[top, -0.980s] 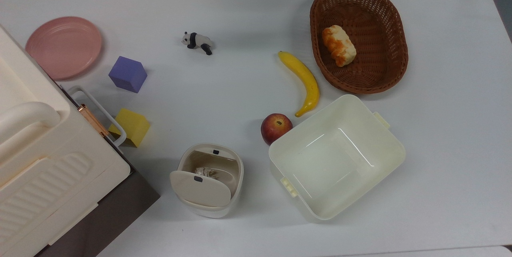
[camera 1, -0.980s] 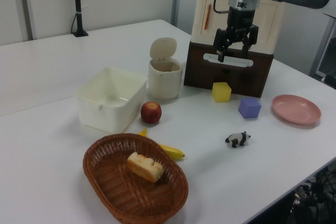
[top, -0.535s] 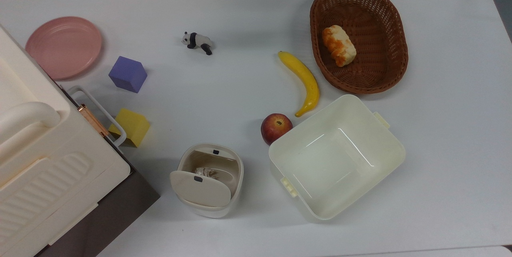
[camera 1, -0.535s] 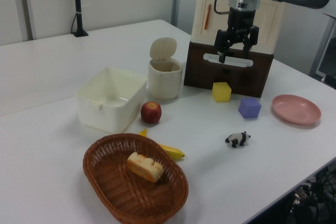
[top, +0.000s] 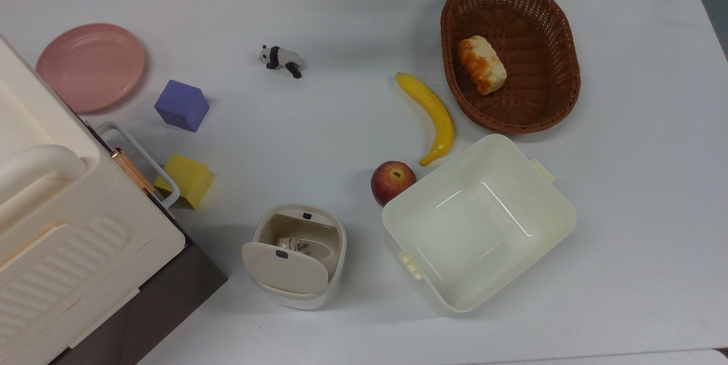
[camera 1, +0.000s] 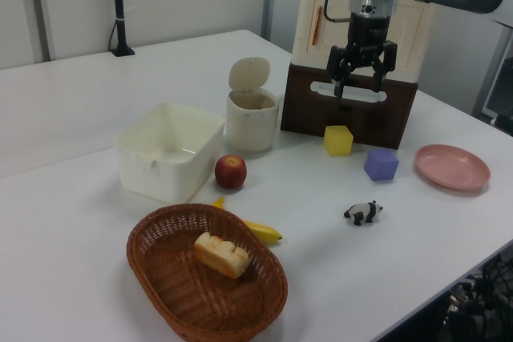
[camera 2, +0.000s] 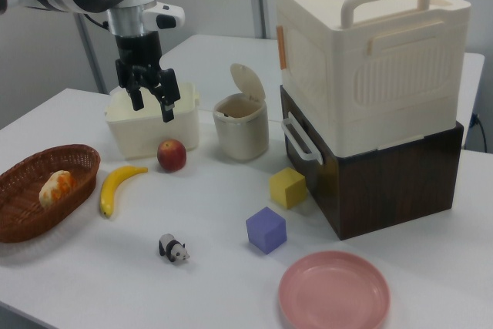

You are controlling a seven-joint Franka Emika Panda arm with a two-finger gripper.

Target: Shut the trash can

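Cream trash can (top: 300, 256): one, lid up; fingers (camera 2: 167, 106) spread wide, empty.

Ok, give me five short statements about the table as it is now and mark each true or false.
1. The trash can has its lid up. True.
2. The gripper is open and holds nothing. True.
3. The apple lies in the wicker basket. False: it sits on the table beside the cream tub.
4. The banana lies outside the basket. True.
5. The yellow cube is stacked on the purple cube. False: they sit apart.
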